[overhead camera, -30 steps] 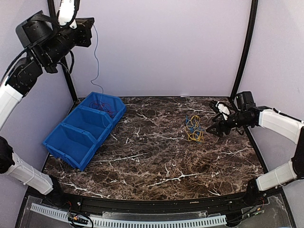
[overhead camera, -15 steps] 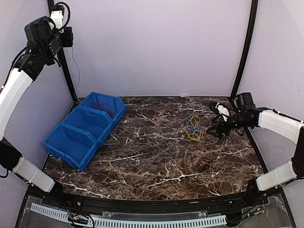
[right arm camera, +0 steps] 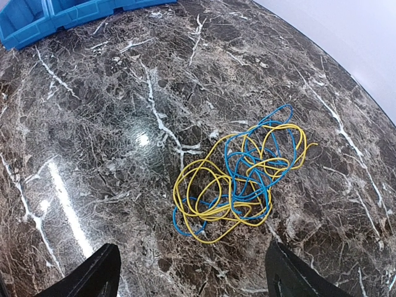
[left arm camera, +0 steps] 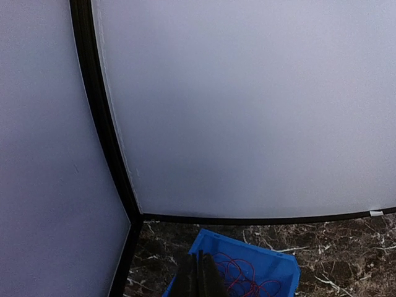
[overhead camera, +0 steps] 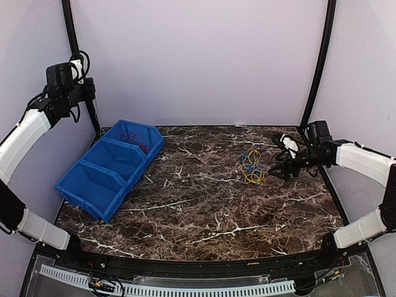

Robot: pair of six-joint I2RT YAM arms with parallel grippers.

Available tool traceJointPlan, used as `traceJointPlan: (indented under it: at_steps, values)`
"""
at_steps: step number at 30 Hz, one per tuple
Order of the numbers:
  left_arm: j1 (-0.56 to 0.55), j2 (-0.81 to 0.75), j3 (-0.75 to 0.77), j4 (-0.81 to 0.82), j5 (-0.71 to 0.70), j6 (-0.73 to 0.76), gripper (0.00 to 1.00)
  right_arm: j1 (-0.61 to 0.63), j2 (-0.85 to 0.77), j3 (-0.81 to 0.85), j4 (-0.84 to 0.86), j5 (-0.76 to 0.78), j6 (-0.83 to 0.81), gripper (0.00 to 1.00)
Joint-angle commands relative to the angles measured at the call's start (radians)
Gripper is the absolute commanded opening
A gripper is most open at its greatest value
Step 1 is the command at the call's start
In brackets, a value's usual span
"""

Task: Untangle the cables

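The left gripper (left arm camera: 200, 265) hangs high, fingers pressed together on a thin blue cable, and the red cable (overhead camera: 132, 138) lies alone in the far end of the blue bin (overhead camera: 93, 184). The yellow cable (right arm camera: 213, 213) and blue cable (right arm camera: 230, 154) sit knotted together on the table (overhead camera: 198, 210), so that part looks left to do, with the right gripper (right arm camera: 193, 272) spread wide beside them

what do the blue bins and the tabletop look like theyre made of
Blue bins: likely moulded plastic; uniform colour, soft sheen, thin walls. Tabletop: dark marble look, white veins, glossy with glare; real stone or laminate, unclear.
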Motion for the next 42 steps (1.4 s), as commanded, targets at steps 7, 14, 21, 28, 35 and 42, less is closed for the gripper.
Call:
traceJointPlan:
  at_steps: [7, 14, 21, 28, 35, 42]
  values:
    - [0.0, -0.081, -0.367, -0.004, 0.093, -0.137, 0.0, -0.004, 0.041, -0.007, 0.012, -0.028, -0.017, 0.83]
    - [0.001, 0.033, -0.355, -0.091, 0.086, -0.222, 0.0, -0.004, 0.04, -0.004, 0.004, -0.025, -0.021, 0.83]
    - [0.002, 0.097, -0.368, -0.167, 0.107, -0.272, 0.07, -0.004, 0.036, -0.005, 0.004, -0.021, -0.021, 0.83]
    - [0.002, 0.064, -0.327, -0.216, 0.111, -0.28, 0.56, -0.004, 0.046, -0.003, 0.002, -0.024, -0.022, 0.83]
    - [-0.018, -0.033, -0.345, -0.148, 0.347, -0.295, 0.64, -0.004, 0.051, -0.003, 0.003, -0.017, -0.025, 0.83]
    - [-0.23, -0.006, -0.37, -0.13, 0.363, -0.111, 0.56, -0.005, 0.067, 0.002, -0.004, -0.023, -0.026, 0.83]
